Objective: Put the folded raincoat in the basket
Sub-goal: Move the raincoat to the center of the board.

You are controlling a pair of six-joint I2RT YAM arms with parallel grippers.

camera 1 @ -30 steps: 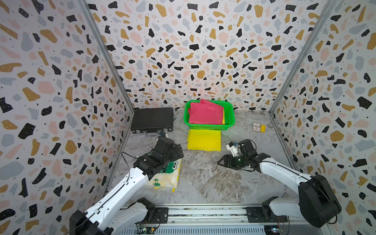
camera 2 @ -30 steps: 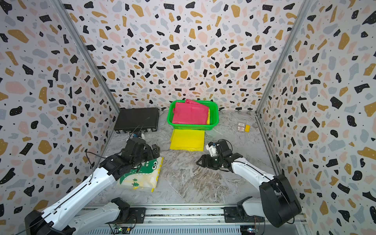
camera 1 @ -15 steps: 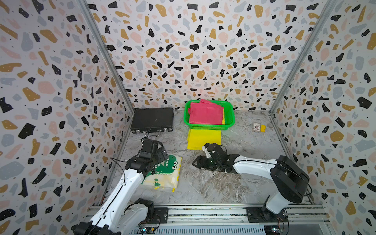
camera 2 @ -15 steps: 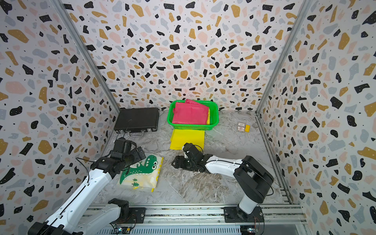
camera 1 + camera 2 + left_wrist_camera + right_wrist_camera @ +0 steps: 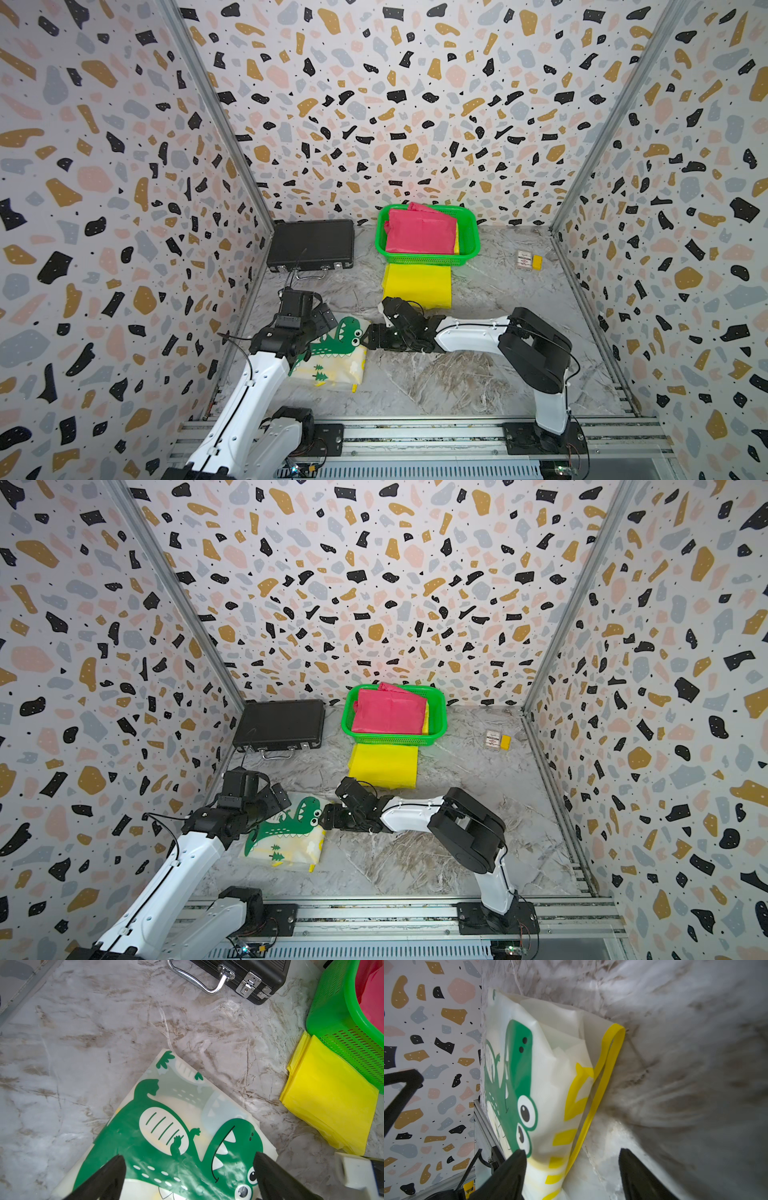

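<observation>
- Two open claws flank the dinosaur-print raincoat (image 5: 334,353), which lies flat on the bench (image 5: 478,374) at its near left, well apart from the basket (image 5: 428,258).
- Over the print hangs the left claw (image 5: 189,1165), fingers wide apart and holding nothing.
- Low at the coat's yellow-trimmed side sits the right claw (image 5: 572,1153), fingers apart with that edge between them, not clamped.
- Step in hand, I judge: taking hold. The next move calls for closing on the edge, then lifting without spilling the folds.
- Inside the basket lies a pink raincoat (image 5: 419,232) over a yellow fold (image 5: 456,240); room looks tight.
- Against its front wall lies a yellow raincoat (image 5: 417,284); the black case (image 5: 311,243) stands shut beside it.
</observation>
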